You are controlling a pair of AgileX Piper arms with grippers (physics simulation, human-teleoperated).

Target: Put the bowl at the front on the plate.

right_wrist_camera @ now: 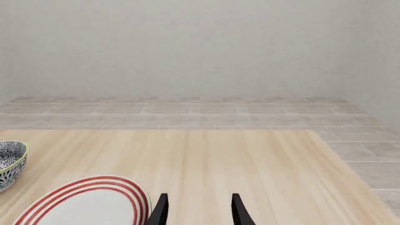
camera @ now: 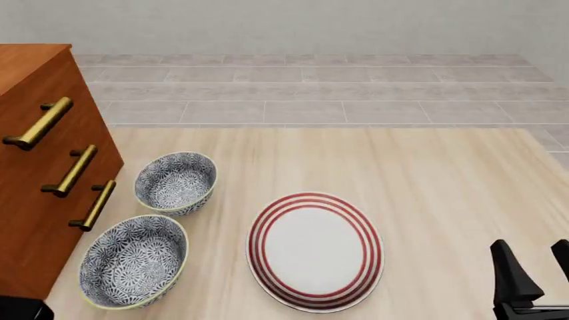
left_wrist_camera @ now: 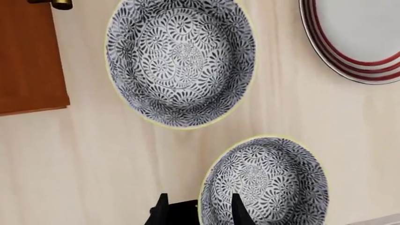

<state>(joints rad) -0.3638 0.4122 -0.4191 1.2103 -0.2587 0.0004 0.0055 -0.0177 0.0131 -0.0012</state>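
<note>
On the table, the bowl sits left of the plate; both grippers, left and right, are released, empty.

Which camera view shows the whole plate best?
The front view: the plate is complete there, red rings all visible, right of the two bowls. The left wrist view catches only one edge, and the right wrist view only a cropped part.

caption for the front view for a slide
Two blue floral bowls beside a wooden drawer cabinet, red-ringed plate bare, right gripper open nearby.
</note>
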